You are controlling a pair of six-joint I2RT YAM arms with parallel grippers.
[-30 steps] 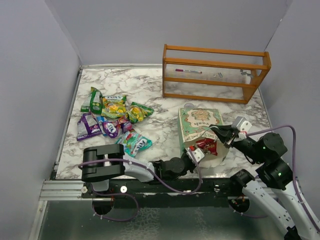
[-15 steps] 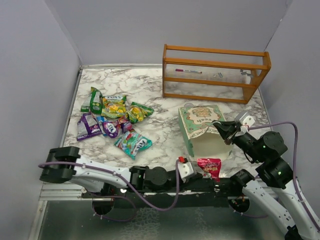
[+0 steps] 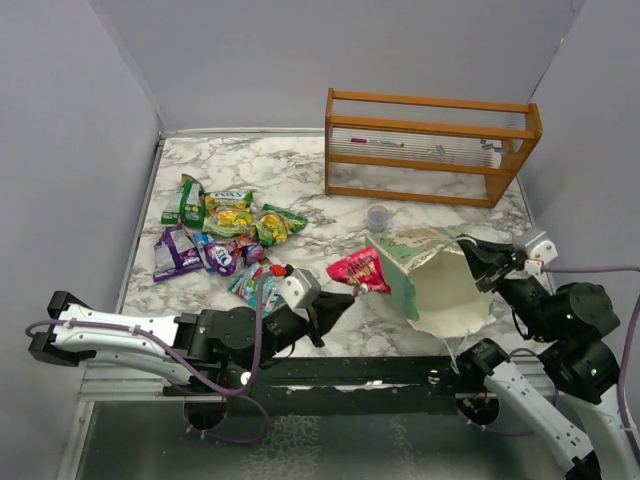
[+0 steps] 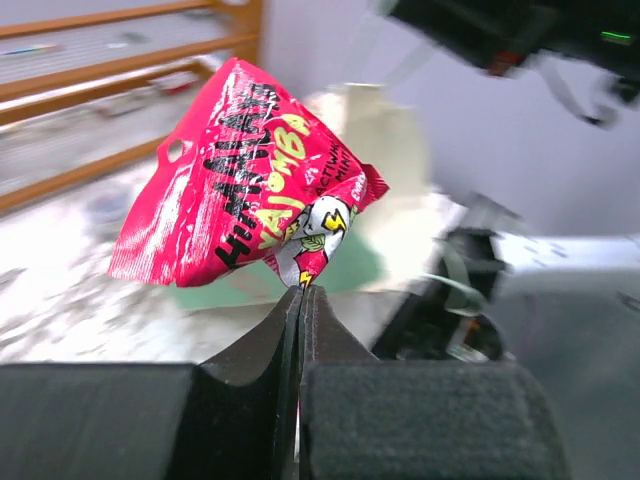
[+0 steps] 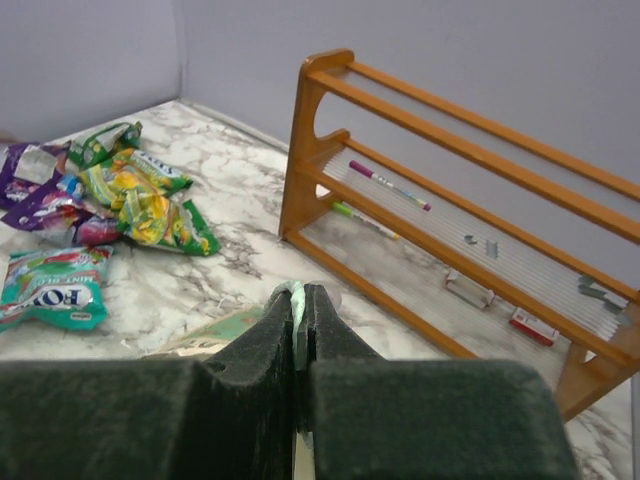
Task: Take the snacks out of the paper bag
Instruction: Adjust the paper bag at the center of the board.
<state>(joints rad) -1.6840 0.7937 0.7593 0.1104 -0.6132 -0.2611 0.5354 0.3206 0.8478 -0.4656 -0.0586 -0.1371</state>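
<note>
From above, the left gripper (image 3: 345, 293) is pinching a red packet (image 3: 358, 270) at centre frame, just left of the paper bag (image 3: 402, 283). At right, the right gripper (image 3: 480, 262) is clamping the bag's rim and holding it tilted (its cream inside is showing). The other snacks (image 3: 225, 232) are lying heaped at left.

In the left wrist view, the closed fingers (image 4: 285, 330) are gripping the packet's (image 4: 250, 190) bottom corner, with the bag blurred behind.

In the right wrist view, the shut fingers (image 5: 270, 330) are squeezing the bag's edge (image 5: 296, 297) at lower centre, and a wooden rack (image 5: 470, 170) is filling the right.

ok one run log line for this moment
right gripper: shut on paper bag rim | left gripper: shut on red snack, outside bag | other snacks: piled at left
</note>
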